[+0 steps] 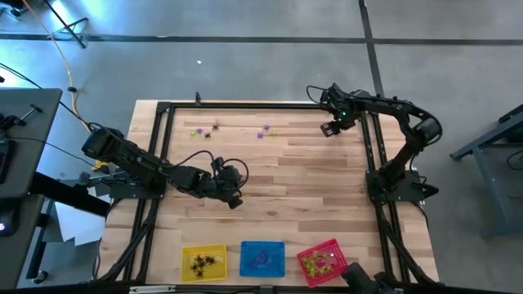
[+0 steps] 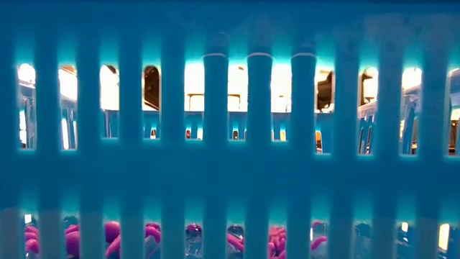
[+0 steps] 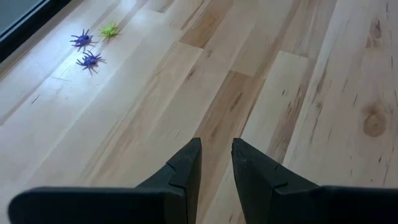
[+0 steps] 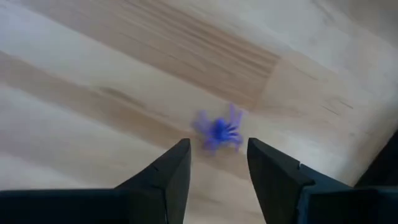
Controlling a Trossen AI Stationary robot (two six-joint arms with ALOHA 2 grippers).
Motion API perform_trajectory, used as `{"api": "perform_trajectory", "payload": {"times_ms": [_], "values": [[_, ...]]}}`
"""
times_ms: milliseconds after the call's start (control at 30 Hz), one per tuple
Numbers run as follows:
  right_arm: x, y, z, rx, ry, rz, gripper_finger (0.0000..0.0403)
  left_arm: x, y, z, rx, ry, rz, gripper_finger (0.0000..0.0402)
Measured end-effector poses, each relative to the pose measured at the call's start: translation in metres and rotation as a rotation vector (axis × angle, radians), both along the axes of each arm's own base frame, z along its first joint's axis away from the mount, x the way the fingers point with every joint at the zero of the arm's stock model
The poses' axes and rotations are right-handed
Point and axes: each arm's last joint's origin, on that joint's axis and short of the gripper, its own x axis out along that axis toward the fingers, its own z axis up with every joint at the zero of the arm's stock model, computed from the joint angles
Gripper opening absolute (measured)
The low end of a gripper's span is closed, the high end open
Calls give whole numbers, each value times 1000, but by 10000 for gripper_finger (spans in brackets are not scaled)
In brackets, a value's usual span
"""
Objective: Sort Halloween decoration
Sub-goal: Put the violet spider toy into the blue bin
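Small spider-like Halloween decorations lie on the wooden table near its far edge: yellow-green, black and purple ones (image 1: 265, 129). My right gripper (image 1: 329, 129) points down at the far right, open. A purple spider (image 4: 219, 130) lies on the wood just beyond its fingertips (image 4: 217, 146), blurred and apart from both fingers. My left gripper (image 1: 234, 200) hovers left of the table's middle, its fingers (image 3: 216, 146) a narrow gap apart with nothing between. Two purple spiders (image 3: 87, 51) and a yellow-green one (image 3: 110, 29) lie ahead of it.
Three square mesh baskets stand along the near edge: yellow (image 1: 203, 263) with black spiders, blue (image 1: 262, 258) with purple ones, red (image 1: 320, 261) with yellow-green ones. The blue basket's wall (image 2: 230, 173) fills the low view. A black frame (image 1: 163, 110) borders the table.
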Motion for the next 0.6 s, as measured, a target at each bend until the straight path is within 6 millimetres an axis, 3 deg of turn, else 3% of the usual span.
{"api": "perform_trajectory", "payload": {"times_ms": [167, 400, 600], "values": [[4, -6, -22, 20, 97, 8, 146, 0, 0, 0, 1, 1, -1, 78], [9, -8, -28, 63, 93, 40, 127, 0, 0, 0, 7, 2, -3, 78], [10, -8, -29, 68, 84, 44, 56, 0, 0, 0, 9, 2, -3, 78]]}}
